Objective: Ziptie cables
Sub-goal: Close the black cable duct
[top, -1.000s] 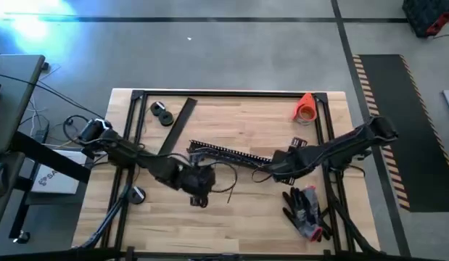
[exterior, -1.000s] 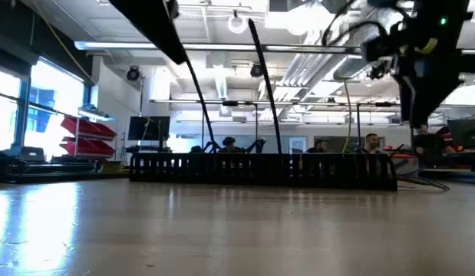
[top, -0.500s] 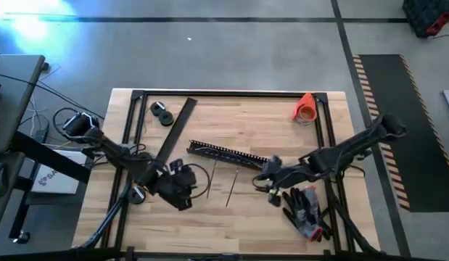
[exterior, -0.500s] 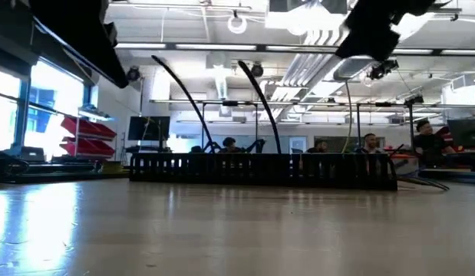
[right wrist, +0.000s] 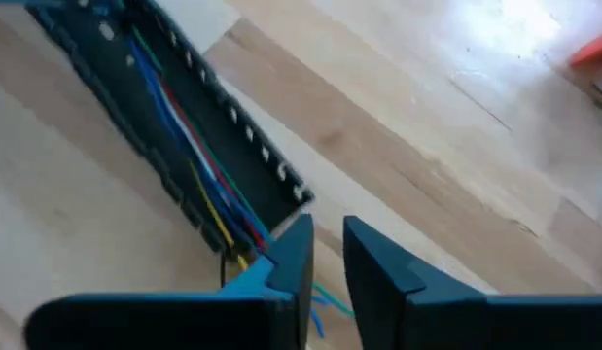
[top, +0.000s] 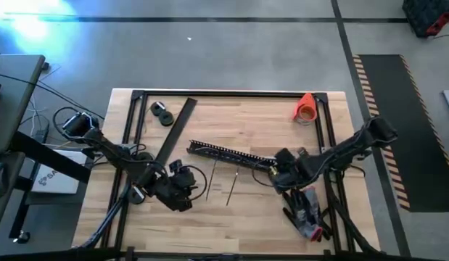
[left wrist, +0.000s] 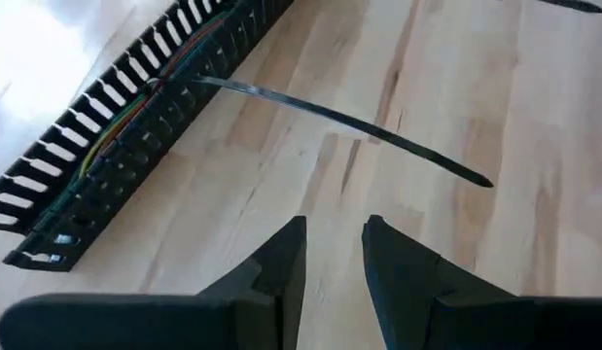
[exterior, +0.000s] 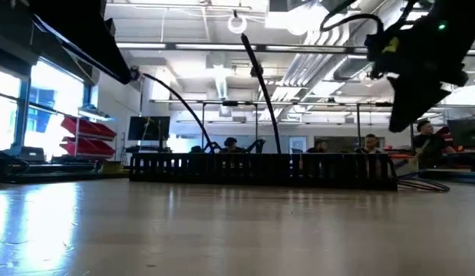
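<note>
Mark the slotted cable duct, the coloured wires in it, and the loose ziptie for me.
slotted cable duct [left wrist: 116, 146], left wrist view, toothed side wall
coloured wires [right wrist: 198, 160], right wrist view, mid-run inside the duct
ziptie [left wrist: 378, 136], left wrist view, middle of strap

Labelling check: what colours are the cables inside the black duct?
Blue, red, green and yellow cables, clearest in the right wrist view.

two arms [top: 122, 156], slotted duct [top: 228, 154], gloves [top: 305, 210]

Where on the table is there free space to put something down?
Bare wood lies along the near edge of the table, between the left gripper and the gloves, and at the far side between the black strip and the orange tape dispenser. The middle is crowded: slotted duct, loose zip ties, right gripper.
</note>
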Robot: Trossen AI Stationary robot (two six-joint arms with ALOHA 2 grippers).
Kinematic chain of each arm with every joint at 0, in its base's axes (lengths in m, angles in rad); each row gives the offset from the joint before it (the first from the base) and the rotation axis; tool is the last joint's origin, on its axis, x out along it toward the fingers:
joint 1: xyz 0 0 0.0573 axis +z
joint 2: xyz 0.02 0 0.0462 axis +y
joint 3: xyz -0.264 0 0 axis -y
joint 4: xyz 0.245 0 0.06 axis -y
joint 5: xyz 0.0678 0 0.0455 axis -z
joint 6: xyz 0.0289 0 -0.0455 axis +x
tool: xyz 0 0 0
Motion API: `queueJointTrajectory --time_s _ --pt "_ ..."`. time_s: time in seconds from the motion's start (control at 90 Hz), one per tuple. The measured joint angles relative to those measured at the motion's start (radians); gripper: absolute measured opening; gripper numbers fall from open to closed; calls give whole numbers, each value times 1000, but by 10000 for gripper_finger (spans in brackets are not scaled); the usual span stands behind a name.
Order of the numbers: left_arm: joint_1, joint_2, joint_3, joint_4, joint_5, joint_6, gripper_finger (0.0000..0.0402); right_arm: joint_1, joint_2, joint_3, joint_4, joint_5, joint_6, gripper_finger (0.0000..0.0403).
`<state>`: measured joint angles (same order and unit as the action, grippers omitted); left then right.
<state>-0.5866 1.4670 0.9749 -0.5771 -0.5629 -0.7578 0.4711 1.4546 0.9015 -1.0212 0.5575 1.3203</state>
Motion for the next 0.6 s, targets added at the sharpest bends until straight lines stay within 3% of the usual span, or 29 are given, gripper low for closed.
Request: queueJointTrajectory --time_s 0.178,0.289,0.411,0.5,0.6 --pt "15 0 0 -2 -3 -27 85 56 -38 45 50 55 -106 26" --pt "54 0 0 -1 -1 6 85 66 -39 51 218 115 -278 36" --pt "121 0 -11 12 -40 127 85 20 -9 50 449 88 -517 67" --pt "206 -16 -38 40 31 171 85 -30 35 50 622 64 -703 94" --pt "285 -55 -65 105 149 176 85 -114 102 50 762 -59 -882 120"
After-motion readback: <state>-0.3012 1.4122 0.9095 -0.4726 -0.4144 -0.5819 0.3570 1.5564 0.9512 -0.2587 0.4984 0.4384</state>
